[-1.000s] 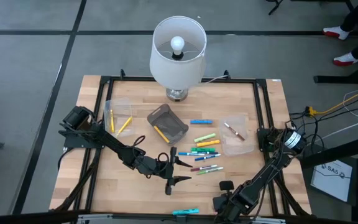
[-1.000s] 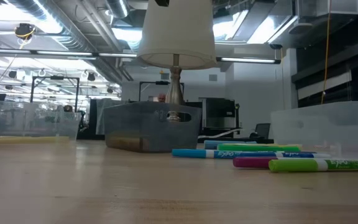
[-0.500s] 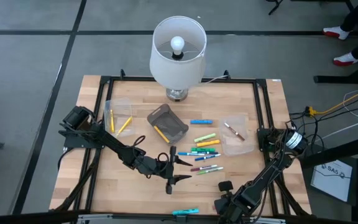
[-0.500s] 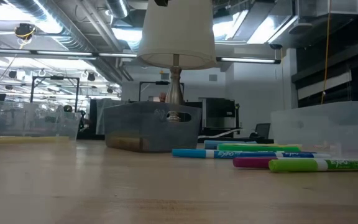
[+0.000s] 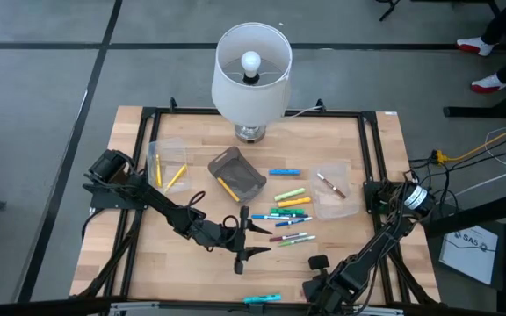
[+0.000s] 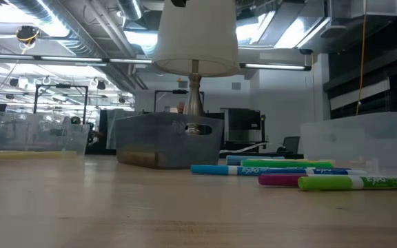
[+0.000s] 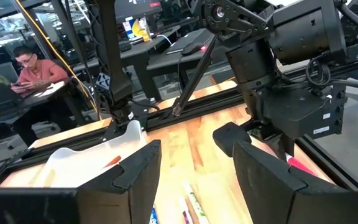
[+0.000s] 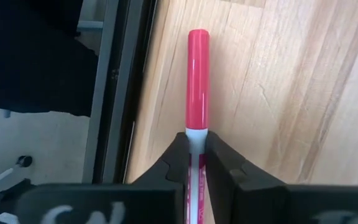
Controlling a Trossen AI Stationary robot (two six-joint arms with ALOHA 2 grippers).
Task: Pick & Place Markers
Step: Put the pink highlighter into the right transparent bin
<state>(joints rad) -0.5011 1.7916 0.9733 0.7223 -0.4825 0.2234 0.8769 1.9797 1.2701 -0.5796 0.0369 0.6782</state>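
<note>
Wooden table [image 5: 191, 263] unchanged; right gripper [image 8: 196, 155] fingers now tighter on pink marker [image 8: 197, 87]; left gripper [image 5: 255, 235] fingers apart.

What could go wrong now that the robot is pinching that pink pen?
The right gripper holds the pink marker by its white barrel near the cap, so it might tilt or slip when lifted. It sits right beside the table's dark frame, so a drop could roll it off the edge. The left gripper waits open nearby; the arms might bump.
</note>
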